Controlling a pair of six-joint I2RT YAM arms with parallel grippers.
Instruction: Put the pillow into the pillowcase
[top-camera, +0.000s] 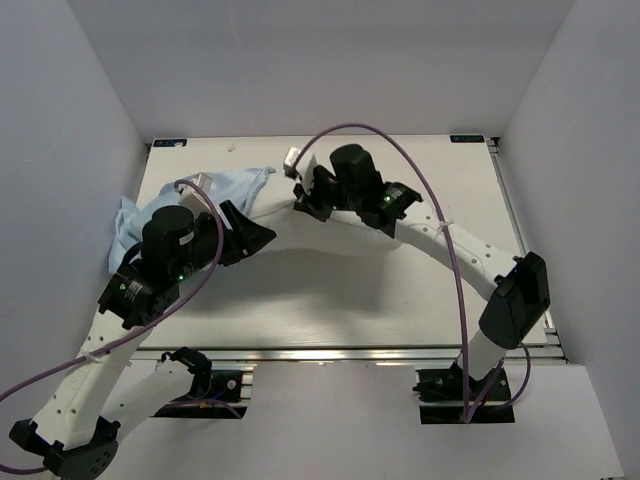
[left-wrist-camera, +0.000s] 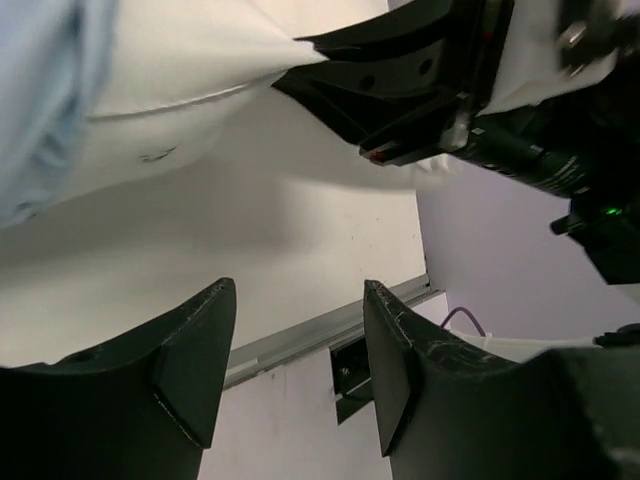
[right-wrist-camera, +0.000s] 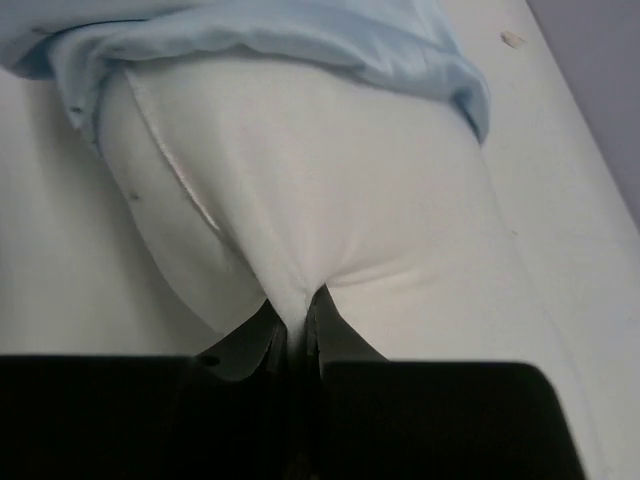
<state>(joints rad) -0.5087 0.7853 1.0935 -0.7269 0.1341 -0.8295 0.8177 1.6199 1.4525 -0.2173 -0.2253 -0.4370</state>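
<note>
You are pinching a fold of the pillow (right-wrist-camera: 340, 180) in your right hand (right-wrist-camera: 296, 312); ahead of that hand, the pillow's far end is sitting inside the pillowcase (right-wrist-camera: 300, 40). Your left hand (left-wrist-camera: 290, 350) is hanging spread and empty. You are probably mid-stuffing: the next move is calling for pushing deeper while the left hand grips the case's mouth.

I am working in what is looking like a robotics lab cell. Plain pale-grey walls (top-camera: 60, 120) are boxing in a white table (top-camera: 400, 300) on three sides. An aluminium rail (top-camera: 340, 355) is running along the table's near edge, and my two black arm bases (top-camera: 465, 385) are sitting bolted there. Purple cables (top-camera: 462, 330) are looping loose over the arms (top-camera: 430, 235), running down to the bases.
</note>
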